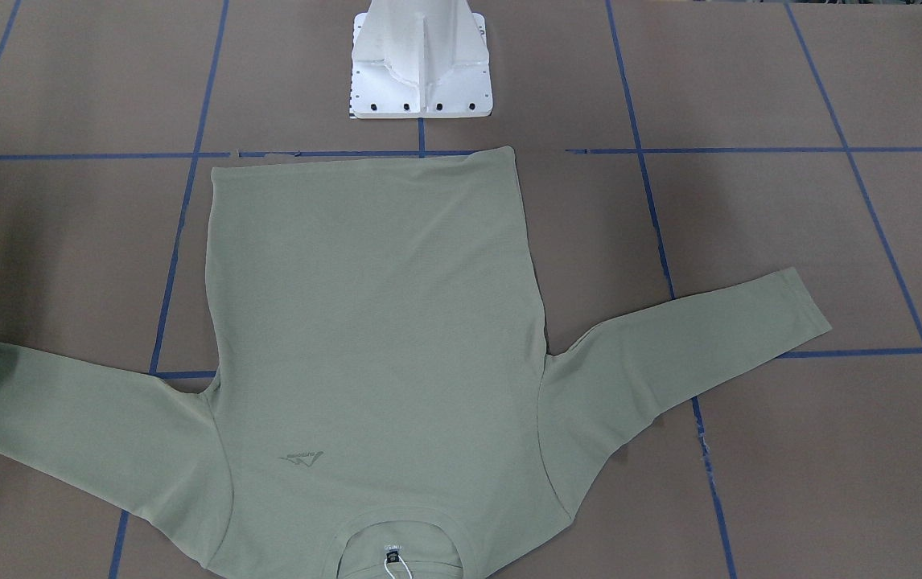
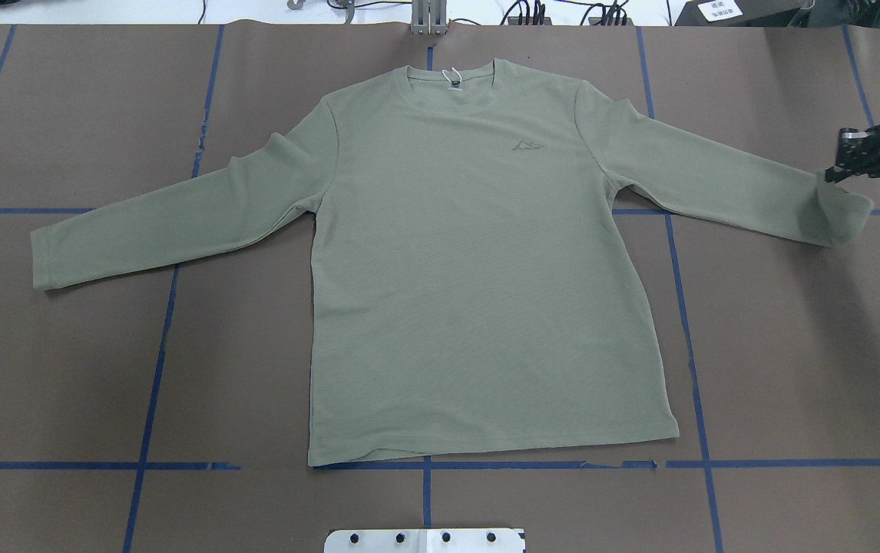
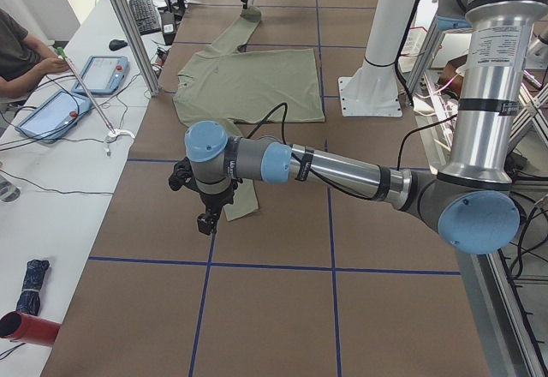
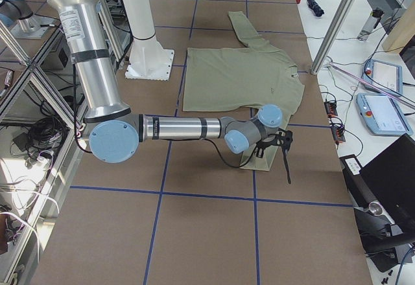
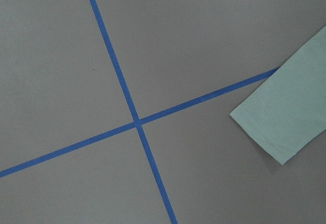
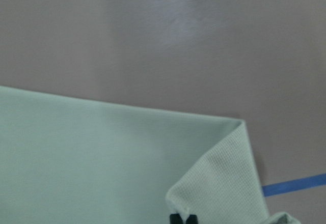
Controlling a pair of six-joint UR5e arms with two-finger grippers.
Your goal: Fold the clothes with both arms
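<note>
Brown paper covers the table (image 2: 64,369), marked into a grid with blue tape (image 5: 122,91). The sage-green shirt (image 2: 478,269) lies flat and face up at the table's centre. Its hem sits just in front of the white pedestal (image 1: 421,64), its round neck points away from the robot, and both sleeves are spread outward.

The right arm (image 4: 181,128) reaches low across the table to the sleeve on the robot's right (image 2: 716,180). The left arm (image 3: 334,170) extends higher up toward the opposite sleeve (image 2: 179,223).

The right gripper (image 2: 833,173) is at the right cuff (image 6: 219,183). Its black fingertips (image 6: 182,219) are pinched together on the fabric, and the cuff is raised and turned over on itself.

The left gripper (image 3: 206,221) hangs above bare paper just beyond the left cuff (image 5: 280,117), which lies flat near a tape crossing. I cannot tell whether its fingers are apart or together.

A tonal logo (image 2: 524,146) is on the chest. A black label (image 1: 393,555) and a white cord sit inside the neck.
</note>
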